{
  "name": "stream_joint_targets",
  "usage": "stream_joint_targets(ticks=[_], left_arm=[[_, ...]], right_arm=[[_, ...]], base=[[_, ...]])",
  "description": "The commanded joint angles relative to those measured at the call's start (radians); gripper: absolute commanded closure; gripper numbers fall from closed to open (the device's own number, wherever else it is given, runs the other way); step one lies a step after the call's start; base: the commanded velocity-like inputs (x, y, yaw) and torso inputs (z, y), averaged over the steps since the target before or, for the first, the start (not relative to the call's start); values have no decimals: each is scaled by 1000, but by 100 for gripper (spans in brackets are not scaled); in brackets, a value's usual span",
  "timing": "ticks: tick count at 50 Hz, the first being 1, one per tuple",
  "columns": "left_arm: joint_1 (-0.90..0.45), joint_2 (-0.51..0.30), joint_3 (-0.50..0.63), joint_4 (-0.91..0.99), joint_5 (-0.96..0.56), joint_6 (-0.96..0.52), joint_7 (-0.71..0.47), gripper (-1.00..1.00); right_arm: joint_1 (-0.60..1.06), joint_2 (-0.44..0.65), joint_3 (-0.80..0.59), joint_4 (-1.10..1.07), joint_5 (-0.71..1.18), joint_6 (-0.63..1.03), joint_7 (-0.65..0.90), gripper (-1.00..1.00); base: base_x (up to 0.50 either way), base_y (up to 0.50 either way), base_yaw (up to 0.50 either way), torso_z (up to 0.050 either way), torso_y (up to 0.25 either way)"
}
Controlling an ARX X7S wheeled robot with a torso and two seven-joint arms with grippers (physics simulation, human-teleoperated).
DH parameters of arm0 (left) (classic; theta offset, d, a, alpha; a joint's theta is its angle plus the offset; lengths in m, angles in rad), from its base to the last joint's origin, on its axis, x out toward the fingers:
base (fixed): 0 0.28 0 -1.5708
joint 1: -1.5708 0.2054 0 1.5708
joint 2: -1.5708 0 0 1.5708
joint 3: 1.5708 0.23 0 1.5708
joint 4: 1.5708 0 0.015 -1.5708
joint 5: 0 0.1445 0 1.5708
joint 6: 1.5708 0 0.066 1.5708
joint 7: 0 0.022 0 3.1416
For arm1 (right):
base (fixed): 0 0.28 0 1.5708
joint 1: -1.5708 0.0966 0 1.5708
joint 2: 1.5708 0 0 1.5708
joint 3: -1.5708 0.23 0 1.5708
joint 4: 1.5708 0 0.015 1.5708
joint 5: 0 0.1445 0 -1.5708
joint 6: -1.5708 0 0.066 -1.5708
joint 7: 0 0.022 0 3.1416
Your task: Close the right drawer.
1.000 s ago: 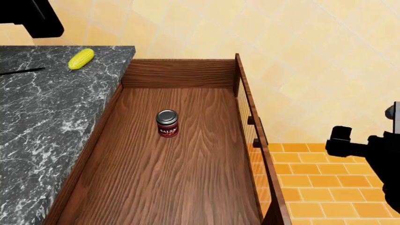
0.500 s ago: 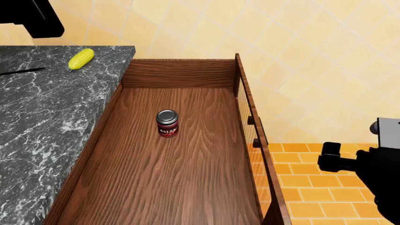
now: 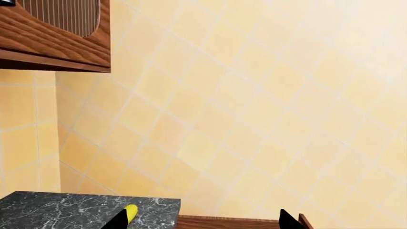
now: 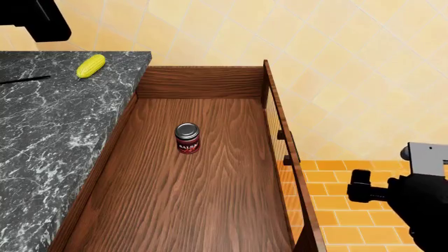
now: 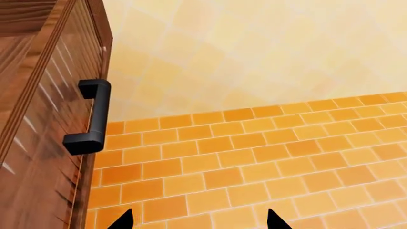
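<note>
1. Right black pincer (image 5: 198, 222): tips spread apart, empty, near the short black bar handle (image 5: 91, 118) without touching.
2. Long reddish-brown grained-wood drawer (image 4: 210, 210): pulled fully out beside the dark marble table (image 4: 49, 131).
3. Left pincer (image 3: 203, 223): tips parted, holding nothing.

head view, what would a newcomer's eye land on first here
The drawer stands wide open beside the marble counter, with a single red can upright on its floor. A yellow corn cob lies on the counter's far end. The right gripper hangs over the orange floor tiles, outside the drawer's front panel and clear of its black handle.
</note>
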Motion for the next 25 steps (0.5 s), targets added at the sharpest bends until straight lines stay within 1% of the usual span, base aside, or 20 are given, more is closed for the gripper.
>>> stream_joint_targets(ticks=[1, 25], left_arm=[[-1, -2, 4, 2, -1, 3, 0, -100], [4, -2, 14, 11, 8, 9, 3, -100]], right_arm=[[10, -22, -43, 29, -36, -9, -31, -100], [49, -74, -126, 62, -113, -33, -67, -100]], base=[[0, 0, 0, 0, 0], [0, 0, 0, 0, 0]])
